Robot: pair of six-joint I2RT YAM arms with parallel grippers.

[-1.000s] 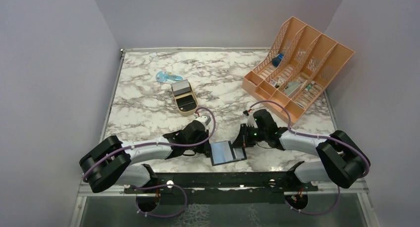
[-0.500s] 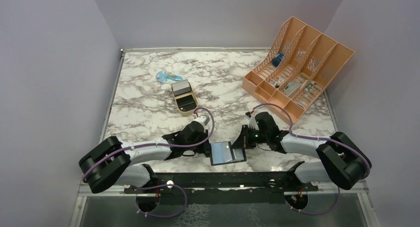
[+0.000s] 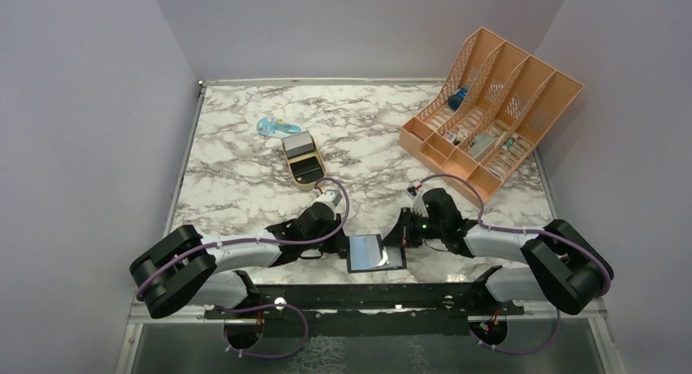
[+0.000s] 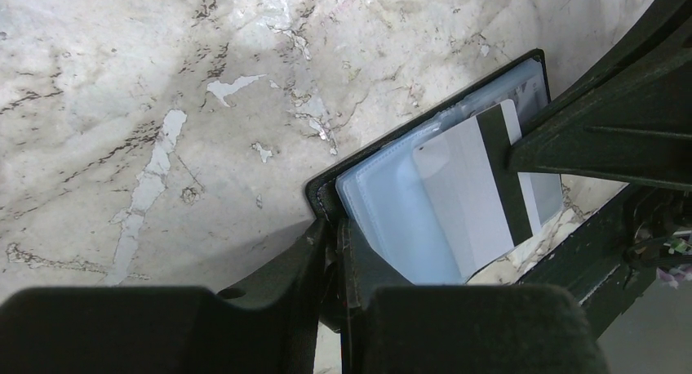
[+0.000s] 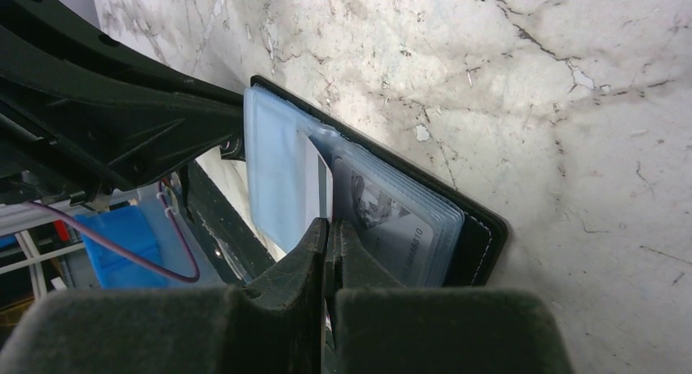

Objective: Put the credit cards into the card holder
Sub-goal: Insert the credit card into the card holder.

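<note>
Marble-patterned surface [image 3: 245, 178] inside pale lilac walls [image 3: 98, 104]: the open card holder [image 3: 359, 250] lies at the near edge, clamped by the left tool [image 4: 333, 235], apparently to steady it. The right tool [image 5: 326, 231], clenched shut, works a striped credit card [image 4: 481, 186] at the clear sleeves; whether it pinches card or sleeve is unclear.

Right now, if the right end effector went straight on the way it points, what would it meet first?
Most likely the card holder: the right end effector, shut on a credit card, points into its blue-grey sleeves. The left end effector lies beyond, though depth is unclear.
</note>
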